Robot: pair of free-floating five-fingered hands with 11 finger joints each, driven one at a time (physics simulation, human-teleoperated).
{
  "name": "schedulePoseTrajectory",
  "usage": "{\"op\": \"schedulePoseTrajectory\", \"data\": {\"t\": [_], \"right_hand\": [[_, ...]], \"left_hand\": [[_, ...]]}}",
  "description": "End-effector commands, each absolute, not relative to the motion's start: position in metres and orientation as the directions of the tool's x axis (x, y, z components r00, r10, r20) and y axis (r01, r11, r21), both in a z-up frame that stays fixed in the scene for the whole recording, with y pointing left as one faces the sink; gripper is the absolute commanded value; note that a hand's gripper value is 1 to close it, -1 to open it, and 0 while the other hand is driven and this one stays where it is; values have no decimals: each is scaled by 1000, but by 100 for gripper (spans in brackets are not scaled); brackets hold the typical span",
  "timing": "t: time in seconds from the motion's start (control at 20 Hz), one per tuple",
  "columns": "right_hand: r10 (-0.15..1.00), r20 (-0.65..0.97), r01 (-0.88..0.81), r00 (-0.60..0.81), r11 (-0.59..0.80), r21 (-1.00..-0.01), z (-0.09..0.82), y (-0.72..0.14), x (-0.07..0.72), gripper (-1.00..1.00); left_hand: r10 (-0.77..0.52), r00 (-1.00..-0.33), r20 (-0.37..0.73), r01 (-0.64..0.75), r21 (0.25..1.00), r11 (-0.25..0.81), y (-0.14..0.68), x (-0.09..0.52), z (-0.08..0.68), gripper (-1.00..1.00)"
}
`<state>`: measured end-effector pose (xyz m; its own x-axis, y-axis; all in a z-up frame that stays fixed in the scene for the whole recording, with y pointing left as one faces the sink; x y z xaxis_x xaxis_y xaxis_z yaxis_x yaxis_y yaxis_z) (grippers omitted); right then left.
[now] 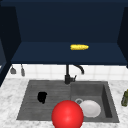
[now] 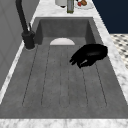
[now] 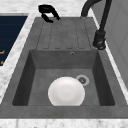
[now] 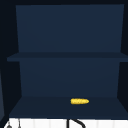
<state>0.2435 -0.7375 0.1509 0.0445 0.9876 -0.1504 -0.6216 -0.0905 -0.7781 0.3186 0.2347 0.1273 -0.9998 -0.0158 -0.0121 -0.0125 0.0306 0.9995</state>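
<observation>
My left hand (image 1: pixel 42 97) hovers low over the ribbed drainboard (image 1: pixel 30 102) at the left of the sink, holding nothing. In the left side view the same hand (image 2: pixel 90 53) has its fingers loosely bent, pointing toward the wall side. In the right side view that hand (image 3: pixel 47 10) hangs above the drainboard's far corner. A white plate (image 1: pixel 91 109) lies in the basin (image 3: pixel 37 65) beside the drain; it is the white plate (image 3: pixel 66 91) in the right side view and the plate (image 2: pixel 62 41) in the left side view. A red ball (image 1: pixel 67 115) shows at the sink's front edge.
A black faucet (image 1: pixel 67 75) stands behind the sink. A yellow corn cob (image 1: pixel 79 47) lies on the dark cabinet's lower shelf (image 4: pixel 45 106). A green bottle (image 1: pixel 124 98) stands on the right counter. Two utensils (image 1: pixel 13 70) hang on the tiled wall at left.
</observation>
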Motion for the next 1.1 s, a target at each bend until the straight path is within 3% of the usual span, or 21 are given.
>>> {"op": "schedulePoseTrajectory", "data": {"t": [0.0, 0.55, 0.6, 0.8, 1.05], "right_hand": [[985, -158, -641, 65, -80, -763, 151, -726, 237, -100], [978, -187, -624, 96, -88, -777, 135, -712, 213, -100], [973, -203, -631, 106, -92, -770, 134, -709, 218, 100], [960, -221, -527, 170, -101, -844, 139, -704, 226, 100], [944, -246, -501, 218, -108, -859, 153, -701, 232, 100]], "left_hand": [[-16, -1000, -12, -13, 999, 31, 235, 319, 127, 0], [-16, -1000, -12, -13, 999, 31, 235, 319, 127, 0], [-16, -1000, -12, -13, 999, 31, 235, 319, 127, 0], [-16, -1000, -12, -13, 999, 31, 235, 319, 127, 0], [-16, -1000, -12, -13, 999, 31, 235, 319, 127, 0]]}}
